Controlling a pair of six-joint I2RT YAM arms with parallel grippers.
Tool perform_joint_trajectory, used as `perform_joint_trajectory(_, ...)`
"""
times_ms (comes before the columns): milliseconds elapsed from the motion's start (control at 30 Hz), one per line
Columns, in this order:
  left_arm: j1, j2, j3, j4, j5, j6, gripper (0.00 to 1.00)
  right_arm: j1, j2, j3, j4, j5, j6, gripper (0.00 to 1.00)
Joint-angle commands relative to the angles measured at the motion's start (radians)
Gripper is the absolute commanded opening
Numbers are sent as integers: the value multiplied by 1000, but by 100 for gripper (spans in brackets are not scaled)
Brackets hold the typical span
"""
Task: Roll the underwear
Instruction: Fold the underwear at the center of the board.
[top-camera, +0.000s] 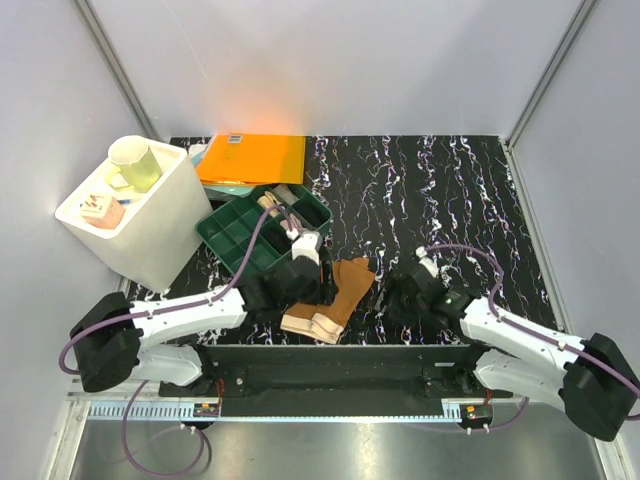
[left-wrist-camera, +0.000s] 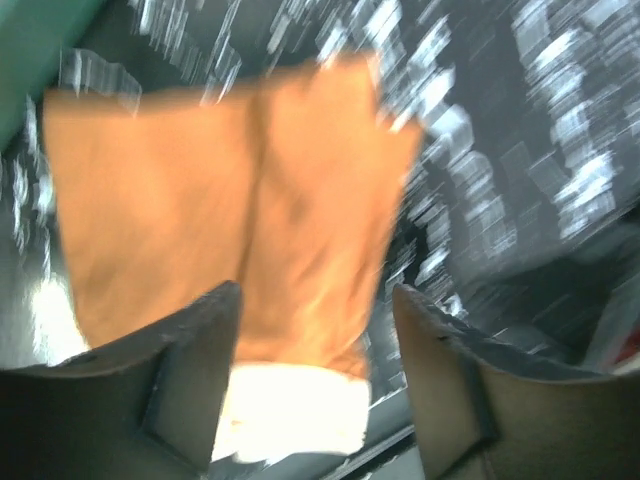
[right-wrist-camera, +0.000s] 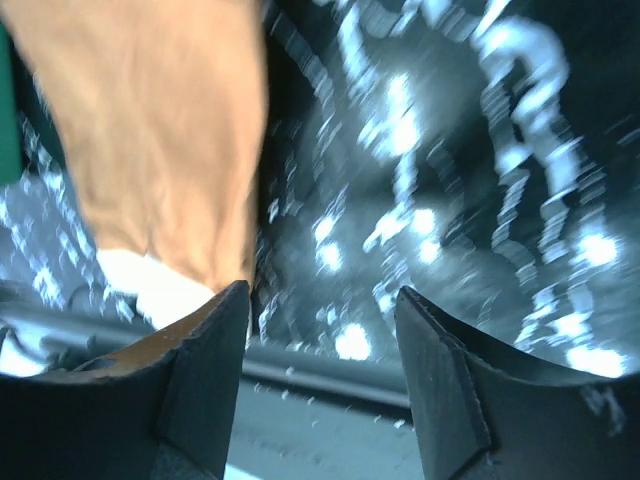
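Brief (top-camera: 337, 296): brown, on counter (top-camera: 430, 190), lower centre of top view, pale waistband nearest you, not yet rolled | left gripper (left-wrist-camera: 315, 295): spread, empty, over waistband end, likely your roll start | right gripper (right-wrist-camera: 322, 295): spread, empty, brief at its view's upper left.

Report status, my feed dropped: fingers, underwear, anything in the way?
Left gripper and right gripper fingers open, empty. Brown underwear loose on table between arms, mostly flat. Green tray close behind left gripper.
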Motion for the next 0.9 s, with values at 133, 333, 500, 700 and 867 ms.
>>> perform_joint_trajectory(133,-64,-77,-180,54,33,-176,49,-177,128,147,35,-31,-267,65)
perform_joint_trajectory(333,-97,-74,-240,71,39,-254,42,-222,296,163,188,-76,-306,61)
perform_joint_trajectory(500,-111,-65,-262,82,37,-270,42,-235,359,161,265,-108,-342,59)
perform_joint_trajectory(700,-116,-28,-294,85,53,-302,34,-249,407,167,351,-105,-393,50)
perform_joint_trajectory(867,-122,-8,-312,83,48,-319,23,-254,458,202,383,-129,-448,36)
